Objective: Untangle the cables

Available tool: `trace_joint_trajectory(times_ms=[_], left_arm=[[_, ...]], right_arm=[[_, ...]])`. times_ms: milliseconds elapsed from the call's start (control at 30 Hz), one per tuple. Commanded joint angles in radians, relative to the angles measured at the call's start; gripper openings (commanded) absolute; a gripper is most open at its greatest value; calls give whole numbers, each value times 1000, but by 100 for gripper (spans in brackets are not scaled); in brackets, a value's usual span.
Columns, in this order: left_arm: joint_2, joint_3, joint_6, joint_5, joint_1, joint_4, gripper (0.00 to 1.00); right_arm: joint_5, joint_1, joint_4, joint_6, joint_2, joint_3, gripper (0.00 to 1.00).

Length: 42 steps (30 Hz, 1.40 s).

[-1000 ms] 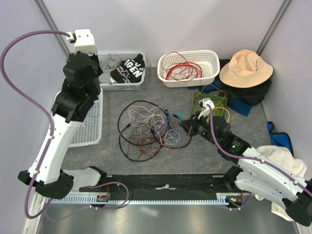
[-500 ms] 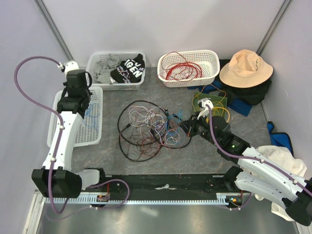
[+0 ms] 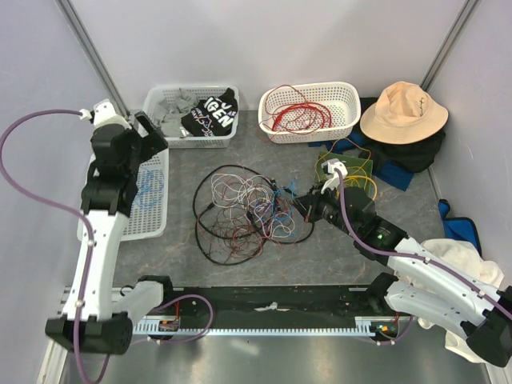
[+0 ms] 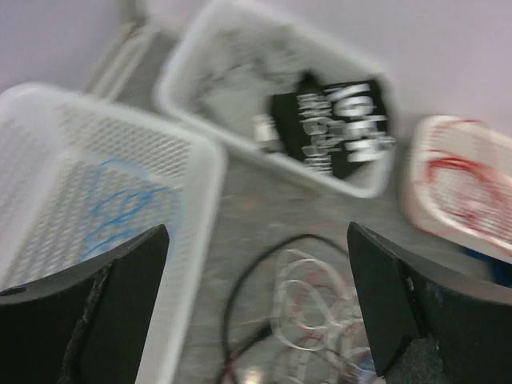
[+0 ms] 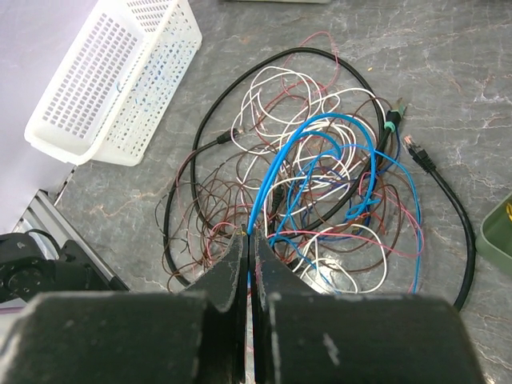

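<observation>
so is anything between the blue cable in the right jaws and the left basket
Yes. The blue cable threads through the heap of white, red and black wires, which lies between the jaws and the left basket.

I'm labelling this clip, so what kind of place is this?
Probably a robotics lab test cell: plain panel walls enclose a grey table, the left arm and right arm are bolted at its near edge, and tangled cables and baskets look like staged props.

Baskets (image 3: 309, 133) hem cables (image 3: 248, 210) — front seemingly open.
</observation>
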Motion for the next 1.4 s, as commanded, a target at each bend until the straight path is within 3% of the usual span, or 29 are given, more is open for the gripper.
trace_joint_trajectory(times_ms=[0,133,233,433,1133,1267,1367], left_arm=[[-191,-105,-88,428,-97,266,100],[-300,-327,-128,589,-257,622,100],[-315,-464,-97,616,-416,751,99],[-271,-633,-110,606,-510,913,100],[140,-552,-240,583,-544,1209,98],[171,-533,-222,605,-562,1244,81],[177,-522,-211,631,-565,1256,54]], right_arm=[[-9,0,33,6,17,91,0],[-10,0,17,18,47,162,0],[-10,0,-18,32,63,231,0],[-108,0,-47,55,97,370,0],[-205,0,-87,76,48,429,0],[-199,2,-96,70,39,420,0],[-195,0,-98,70,30,410,0]])
